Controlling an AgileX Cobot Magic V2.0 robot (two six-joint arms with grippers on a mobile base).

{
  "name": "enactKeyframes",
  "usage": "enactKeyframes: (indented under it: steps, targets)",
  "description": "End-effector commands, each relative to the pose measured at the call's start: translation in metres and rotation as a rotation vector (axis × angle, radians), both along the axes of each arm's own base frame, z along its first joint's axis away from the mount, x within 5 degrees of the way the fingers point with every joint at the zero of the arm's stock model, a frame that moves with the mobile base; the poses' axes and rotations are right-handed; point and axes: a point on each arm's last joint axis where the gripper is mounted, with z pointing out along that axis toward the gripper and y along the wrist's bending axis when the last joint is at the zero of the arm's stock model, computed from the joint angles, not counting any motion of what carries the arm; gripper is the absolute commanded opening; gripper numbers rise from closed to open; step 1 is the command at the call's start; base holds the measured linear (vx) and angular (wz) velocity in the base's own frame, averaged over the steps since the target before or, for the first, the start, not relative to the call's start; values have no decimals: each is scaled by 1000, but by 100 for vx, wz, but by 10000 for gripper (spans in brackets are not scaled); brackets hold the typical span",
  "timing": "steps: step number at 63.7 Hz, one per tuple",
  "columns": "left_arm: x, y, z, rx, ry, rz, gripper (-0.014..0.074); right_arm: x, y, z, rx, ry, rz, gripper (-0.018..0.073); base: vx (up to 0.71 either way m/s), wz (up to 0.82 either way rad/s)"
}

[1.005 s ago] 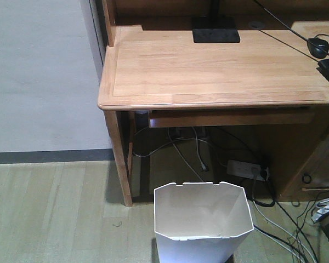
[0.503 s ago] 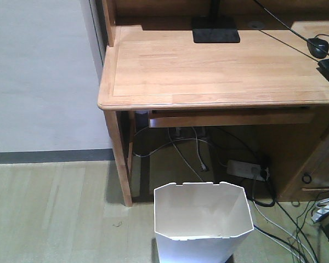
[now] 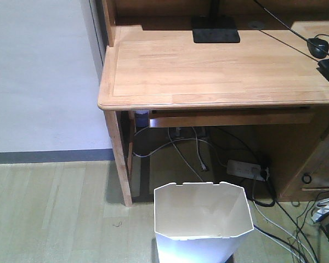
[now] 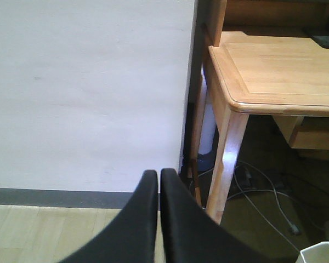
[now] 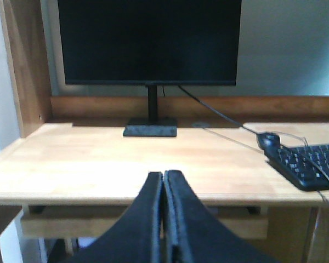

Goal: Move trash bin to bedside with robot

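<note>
Exterior front-facing view: the white thin-walled plastic trash bin with the angular, notched rim [image 3: 203,219] stands upright on the pale plank floor [image 3: 55,208], just in front of the light wooden desk [image 3: 219,66] and below its left half. Its mouth is open and it looks empty. Neither arm shows here.
Why the bin sits there: probably parked within reach of someone seated at the desk, forward of the white power strip [image 3: 245,169] and the loose cables under the desk.
Bedside: no bed appears in any view, so the goal lies away from the desk and the task looks barely begun.
Left gripper [image 4: 159,173]: black fingers pressed together on nothing, held level, aimed past the desk's left front corner at the plain white wall [image 4: 88,87]. A sliver of the bin's rim shows at the lower right.
Right gripper [image 5: 163,174]: fingers likewise together and empty, level at desktop height, facing the black flat monitor [image 5: 148,41] on the desk.
Arm pose, judged: both arms seem tucked forward, well apart from the bin, likely so the base can drive closer first.
Next need: one claw must open and come down onto the rim's thin wall.
</note>
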Motion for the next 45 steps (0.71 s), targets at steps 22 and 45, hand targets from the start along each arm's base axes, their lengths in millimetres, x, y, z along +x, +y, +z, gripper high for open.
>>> enactKeyframes:
  steps: [22, 45]
  targets:
    - [1, 0, 5, 4, -77, -4, -6, 2, 0, 49, -14, -97, -1, -9, 0, 0]
    - [1, 0, 5, 4, -77, -4, -6, 49, -1, 60, 0, 301, -14, -9, 0, 0]
